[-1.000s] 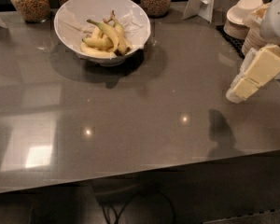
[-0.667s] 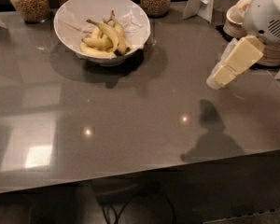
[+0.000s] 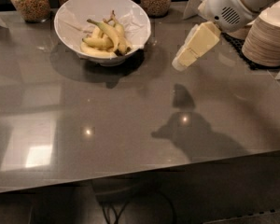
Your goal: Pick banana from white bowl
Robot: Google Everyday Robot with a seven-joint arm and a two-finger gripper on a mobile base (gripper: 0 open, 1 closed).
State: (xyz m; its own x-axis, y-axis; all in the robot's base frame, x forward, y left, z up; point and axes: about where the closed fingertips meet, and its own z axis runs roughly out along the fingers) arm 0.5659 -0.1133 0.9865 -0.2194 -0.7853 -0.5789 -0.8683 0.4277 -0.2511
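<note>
- banana (image 3: 111,33): in white bowl (image 3: 73,9), near the far edge of the table (image 3: 130,143), left of centre; lies on shorter bananas (image 3: 95,52); long axis diagonal, dark end toward near-right corner.
- gripper (image 3: 181,62): above table toward far-right corner, well apart from bowl; touches nothing; whether released or clenched cannot be told.

So the setting is a big glossy dark-grey stone-look surface (image 3: 130,125), super reflective. There's a bright square patch of light (image 3: 37,155) near the front left, plus two small glints (image 3: 87,132). Glass jars of brownish grains (image 3: 30,1) line the back edge. On the right, a stack of pale round paper plates (image 3: 266,36) sits on a black mesh mat (image 3: 233,43). Below the front edge it's dark, with black cables (image 3: 130,209). The robot's cream gripper (image 3: 181,62) hangs over the surface, right of centre.
</note>
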